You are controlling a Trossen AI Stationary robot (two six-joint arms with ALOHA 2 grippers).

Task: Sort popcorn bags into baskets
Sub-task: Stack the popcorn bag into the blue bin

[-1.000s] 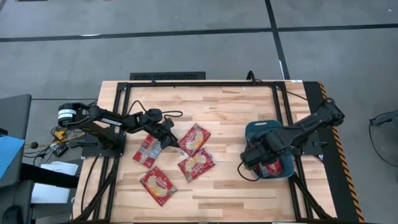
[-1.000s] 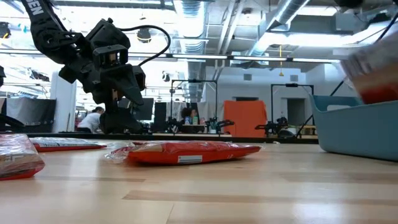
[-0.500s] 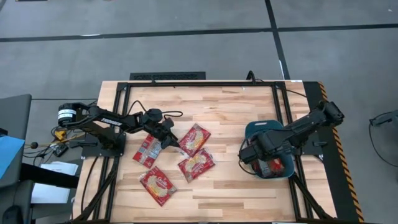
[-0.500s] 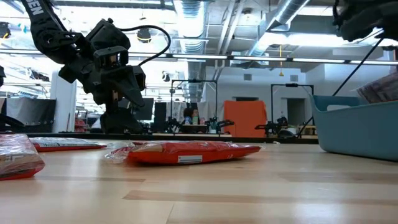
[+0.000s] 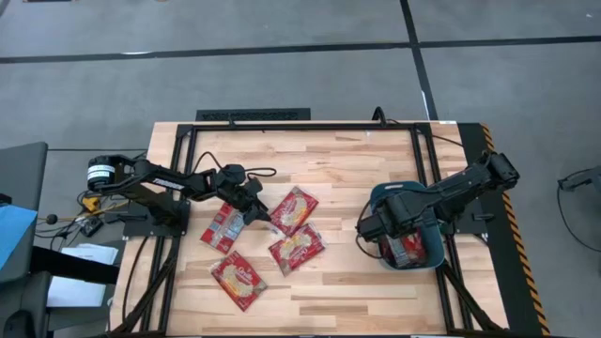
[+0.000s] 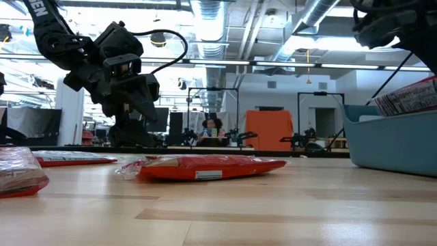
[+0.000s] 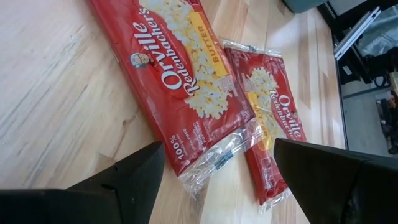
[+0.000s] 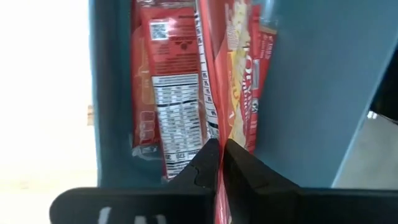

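Several red popcorn bags lie flat on the wooden table. My left gripper stands open, its fingers wide on either side of the clear end seam of one bag, with a second bag beside it. At the right stands the teal basket. My right gripper reaches down into it, starting to open around a popcorn bag. Another bag stands in the basket beside that one, its label side showing. My right gripper has the thin edge of the popcorn bag between its two fingers, coming from above and pointing steeply down. The bag stands on edge inside the basket next to the other bag. Its upper end sticks out, tilted, above the basket's wall.
A black frame runs around the table's edges, and a cable loops near the left arm. Bare wood lies between the bags on the left and the basket on the right.
My right gripper has come down over the basket with the popcorn bag. The bag has sunk from well above the basket's wall into the basket, and only its tilted upper end shows above the wall now.
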